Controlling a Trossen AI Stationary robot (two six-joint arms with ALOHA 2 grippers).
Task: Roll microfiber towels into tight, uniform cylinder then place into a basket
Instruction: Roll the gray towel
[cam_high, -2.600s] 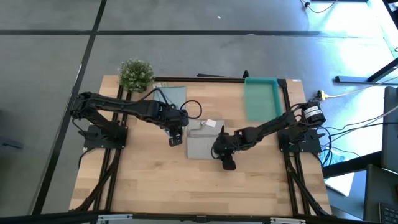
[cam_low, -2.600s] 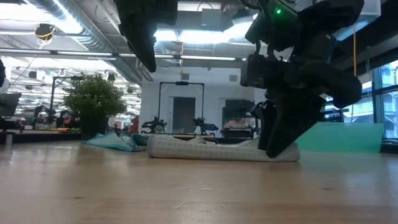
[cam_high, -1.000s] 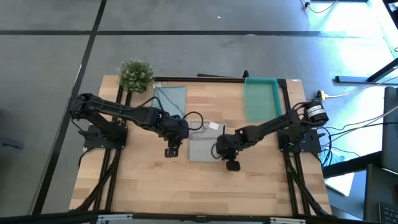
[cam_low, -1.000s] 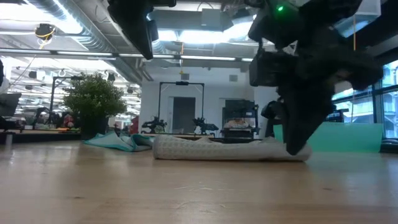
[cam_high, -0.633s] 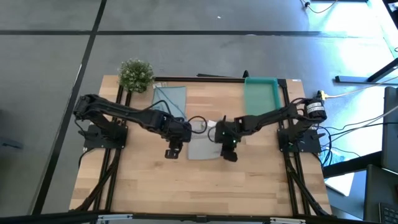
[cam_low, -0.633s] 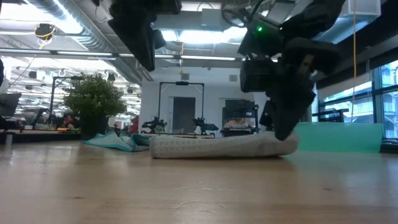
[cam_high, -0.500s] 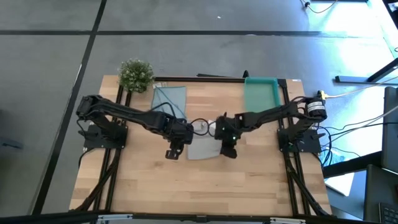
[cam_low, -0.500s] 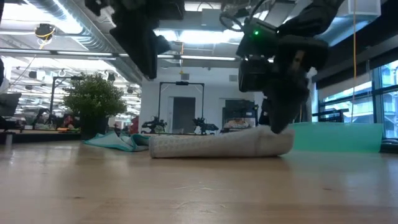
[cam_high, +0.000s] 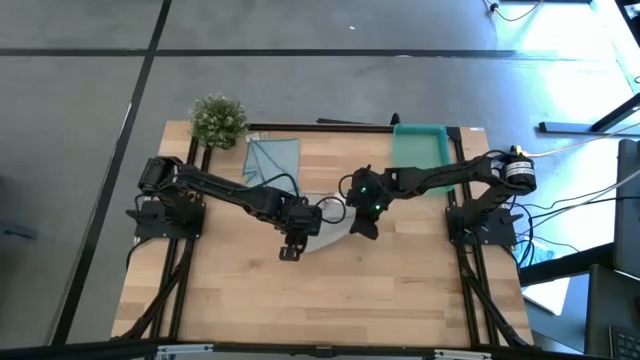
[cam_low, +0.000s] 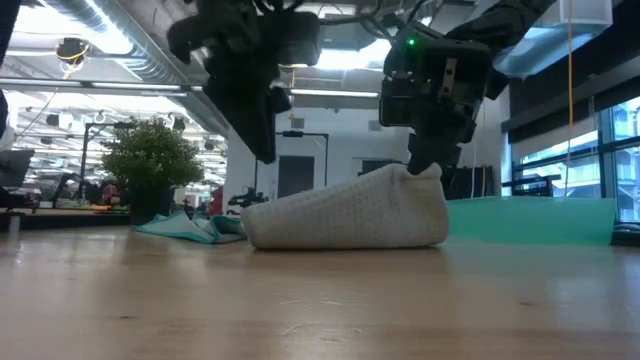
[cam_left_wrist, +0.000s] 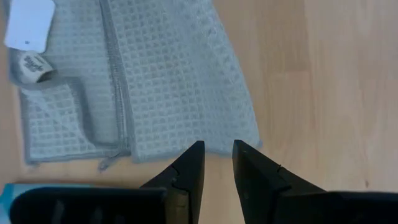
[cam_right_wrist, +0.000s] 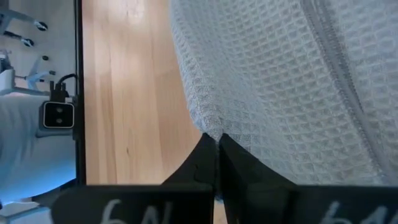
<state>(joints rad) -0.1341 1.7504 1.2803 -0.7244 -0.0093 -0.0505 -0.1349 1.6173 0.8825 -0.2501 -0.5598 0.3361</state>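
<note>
On the wooden table (cam_high: 400, 290), grey-beige towel (cam_low: 345, 215) tented; right tool (cam_right_wrist: 216, 144) clamped on its edge; left tool (cam_left_wrist: 217, 160) apart.

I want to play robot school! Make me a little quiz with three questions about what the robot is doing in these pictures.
1. True or false: the right gripper is pinching the pale grey waffle-weave towel.
2. Which gripper hovers open above that towel? A) left B) right
3. Fill in: the light blue cloth lies flat beside the small bushy green ____.

Key: 1 true, it lifts one edge. 2 A, the left gripper. 3 plant.
</note>
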